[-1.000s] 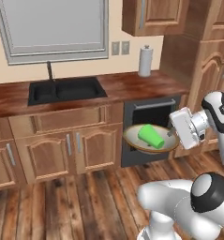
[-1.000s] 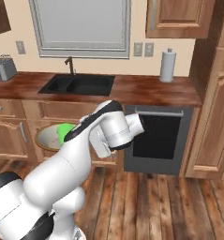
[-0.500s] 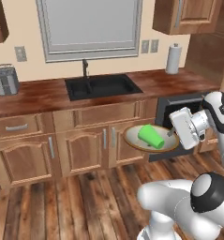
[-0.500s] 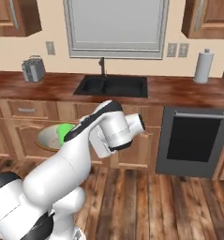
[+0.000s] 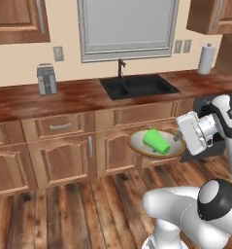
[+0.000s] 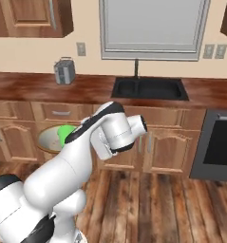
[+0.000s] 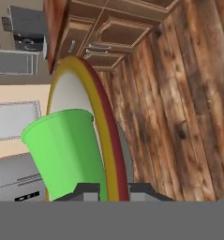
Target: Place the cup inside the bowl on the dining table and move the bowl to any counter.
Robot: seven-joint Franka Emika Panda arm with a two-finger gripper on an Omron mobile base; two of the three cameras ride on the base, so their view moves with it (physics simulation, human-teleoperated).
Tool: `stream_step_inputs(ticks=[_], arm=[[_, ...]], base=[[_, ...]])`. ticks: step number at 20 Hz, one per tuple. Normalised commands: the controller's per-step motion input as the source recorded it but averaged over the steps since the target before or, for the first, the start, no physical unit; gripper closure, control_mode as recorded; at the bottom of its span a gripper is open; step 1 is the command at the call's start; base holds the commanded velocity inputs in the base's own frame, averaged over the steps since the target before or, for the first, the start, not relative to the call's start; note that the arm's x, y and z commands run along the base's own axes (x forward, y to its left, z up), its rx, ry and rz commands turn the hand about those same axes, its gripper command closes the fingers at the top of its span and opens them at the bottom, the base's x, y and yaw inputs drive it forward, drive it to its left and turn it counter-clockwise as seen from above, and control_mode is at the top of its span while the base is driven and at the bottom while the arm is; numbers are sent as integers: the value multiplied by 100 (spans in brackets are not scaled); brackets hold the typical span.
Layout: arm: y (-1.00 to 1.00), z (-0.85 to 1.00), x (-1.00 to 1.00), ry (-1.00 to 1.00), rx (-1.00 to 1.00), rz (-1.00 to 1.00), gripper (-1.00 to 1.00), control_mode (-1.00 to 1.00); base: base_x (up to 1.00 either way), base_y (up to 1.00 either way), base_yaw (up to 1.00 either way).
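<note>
The beige bowl [image 5: 138, 146] with a tan rim hangs in the air in front of the lower cabinets, above the floor. My gripper [image 5: 178, 138] is shut on its right rim. The green cup [image 5: 157, 141] lies on its side inside the bowl. From the right base view, the bowl [image 6: 49, 138] and cup [image 6: 65, 133] peek out behind my arm. In the hand view the fingertips [image 7: 90, 190] clamp the bowl's rim [image 7: 104, 131], with the cup [image 7: 66, 150] resting against the bowl's inside. The counter [image 5: 78, 97] runs along the wall behind. The dining table is out of view.
A black sink [image 5: 138, 86] with a faucet is set in the counter under the window. A grey metal toaster [image 5: 46, 79] stands at the left and a paper towel roll [image 5: 205, 58] at the right. A dark oven [image 6: 220, 142] sits at the right. Wooden floor lies below.
The whole scene has slid to the right in both base views, so the camera has moved. The bowl with the cup stays in the same place relative to my gripper.
</note>
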Motion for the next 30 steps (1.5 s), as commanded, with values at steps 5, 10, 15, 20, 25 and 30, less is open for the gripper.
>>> stream_step_inputs(ticks=[5, 10, 15, 20, 25, 30], arm=[[0, 0, 0, 0, 0, 0, 100, 100], [0, 0, 0, 0, 0, 0, 100, 100], [0, 0, 0, 0, 0, 0, 100, 100], [0, 0, 0, 0, 0, 0, 100, 100], [0, 0, 0, 0, 0, 0, 100, 100], [0, 0, 0, 0, 0, 0, 100, 100]], base=[[10, 100, 0], [21, 100, 0], [54, 99, -3], [76, 55, -5], [56, 3, 0], [37, 4, 0]])
